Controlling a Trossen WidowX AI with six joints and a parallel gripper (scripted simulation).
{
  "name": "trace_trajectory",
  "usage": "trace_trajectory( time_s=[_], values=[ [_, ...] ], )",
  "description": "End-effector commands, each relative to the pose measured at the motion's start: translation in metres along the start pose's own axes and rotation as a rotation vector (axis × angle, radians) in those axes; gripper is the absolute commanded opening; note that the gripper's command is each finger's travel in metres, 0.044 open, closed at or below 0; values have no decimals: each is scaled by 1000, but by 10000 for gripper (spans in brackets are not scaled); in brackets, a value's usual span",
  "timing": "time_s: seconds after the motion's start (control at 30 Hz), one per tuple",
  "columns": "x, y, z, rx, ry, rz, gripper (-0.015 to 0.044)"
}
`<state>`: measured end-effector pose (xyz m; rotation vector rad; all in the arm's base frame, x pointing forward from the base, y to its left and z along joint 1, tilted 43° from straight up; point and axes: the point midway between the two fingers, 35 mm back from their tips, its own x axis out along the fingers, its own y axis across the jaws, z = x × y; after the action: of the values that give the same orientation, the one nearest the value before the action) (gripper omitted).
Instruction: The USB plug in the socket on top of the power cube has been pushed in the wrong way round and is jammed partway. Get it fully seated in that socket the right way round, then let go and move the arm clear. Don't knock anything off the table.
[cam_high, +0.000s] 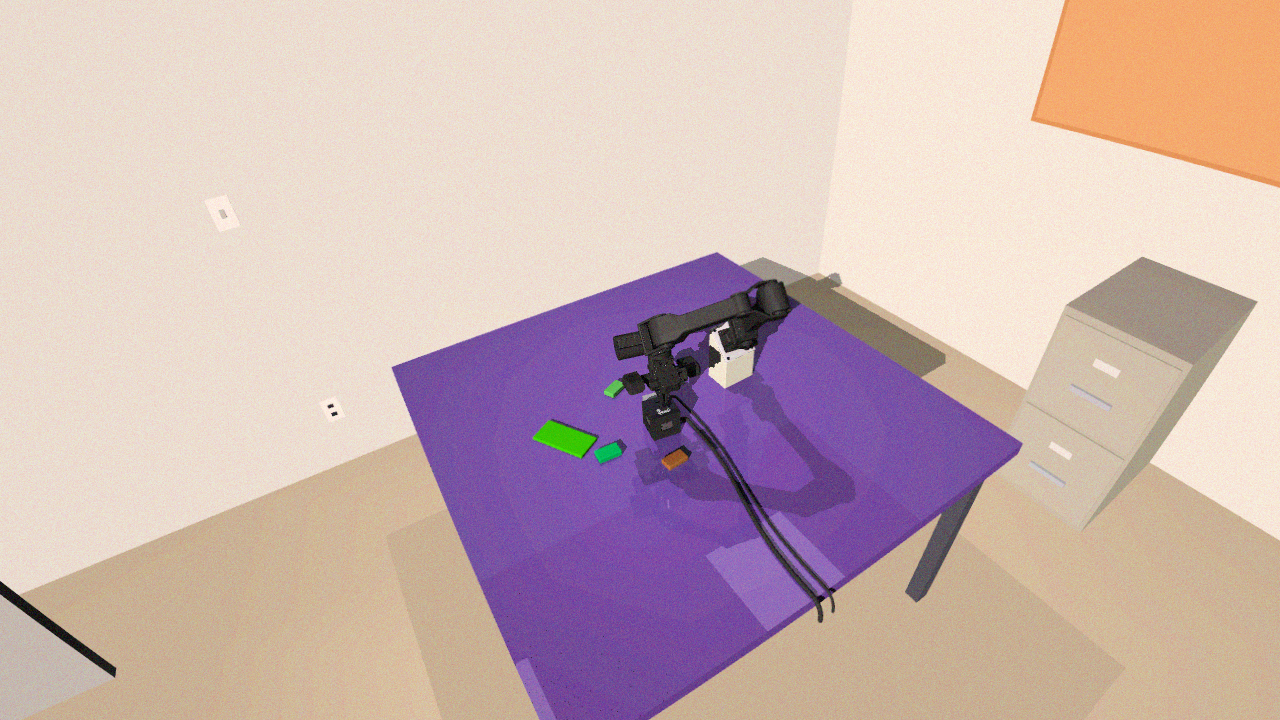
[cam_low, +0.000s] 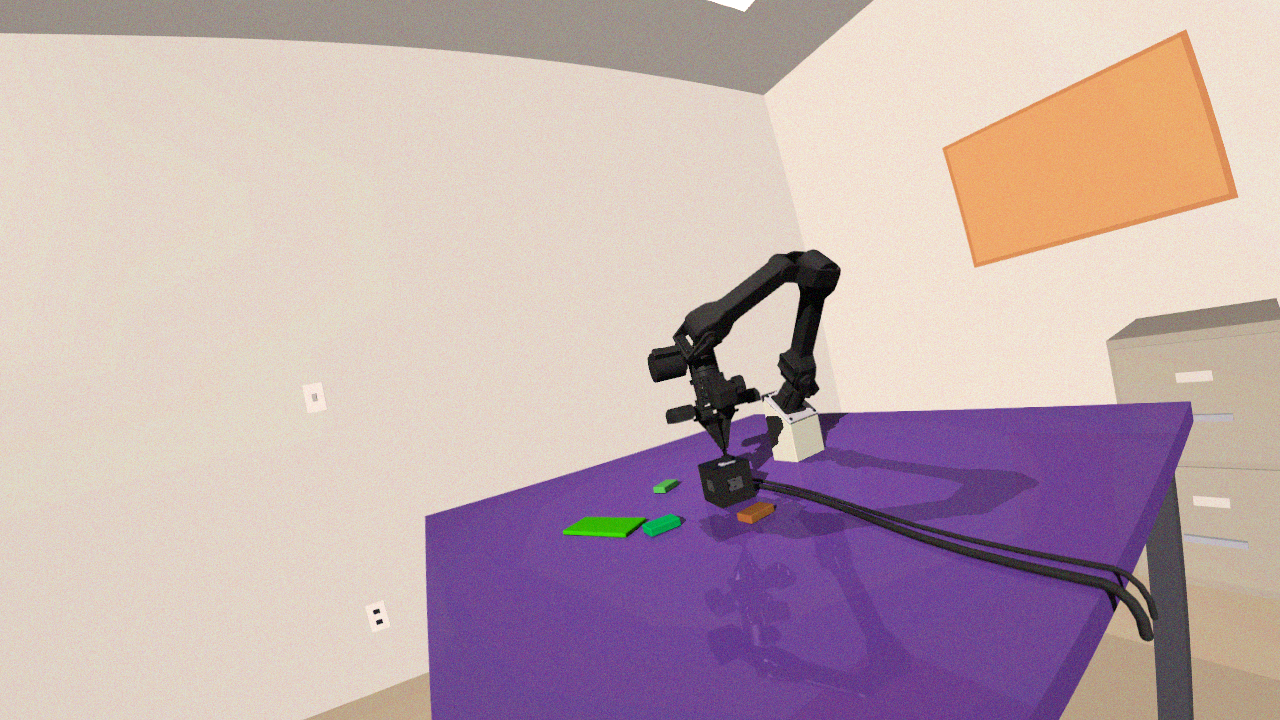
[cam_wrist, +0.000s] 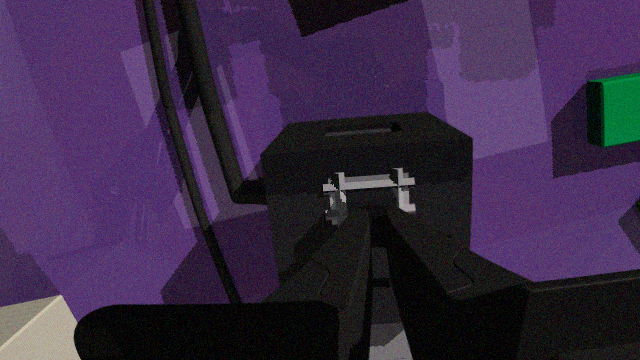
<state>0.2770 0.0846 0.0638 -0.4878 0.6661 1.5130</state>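
Note:
The black power cube (cam_high: 664, 429) (cam_low: 712, 490) (cam_wrist: 447, 200) stands on the purple table. In the wrist view its top socket shows as a bright metal outline (cam_wrist: 370, 182). My gripper (cam_high: 663, 402) (cam_low: 725, 454) (cam_wrist: 375, 223) points down at the cube's top, its fingertips close over that socket. It is shut on the USB plug (cam_wrist: 372, 204), which shows only as a small dark body at the fingertips. The fingers and shadow hide most of the plug. I cannot tell which way round it is or how deep it sits.
An orange block (cam_high: 674, 459) (cam_low: 756, 512) lies close beside the cube. A teal-green block (cam_high: 608, 453) (cam_low: 662, 525) (cam_wrist: 620, 111), a flat green slab (cam_high: 564, 438) (cam_low: 604, 526) and a small green block (cam_high: 613, 388) (cam_low: 665, 486) lie nearby. Two black cables (cam_high: 748, 501) (cam_low: 948, 542) run from the cube over the table edge.

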Motion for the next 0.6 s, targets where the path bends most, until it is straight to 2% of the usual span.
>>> trace_trajectory(
  time_s=[0.0, 0.57],
  values=[
    [1, 0, 0, 4, -3, 0, 0],
    [3, 0, 0, 4, -3, 0, 0]
  ],
)
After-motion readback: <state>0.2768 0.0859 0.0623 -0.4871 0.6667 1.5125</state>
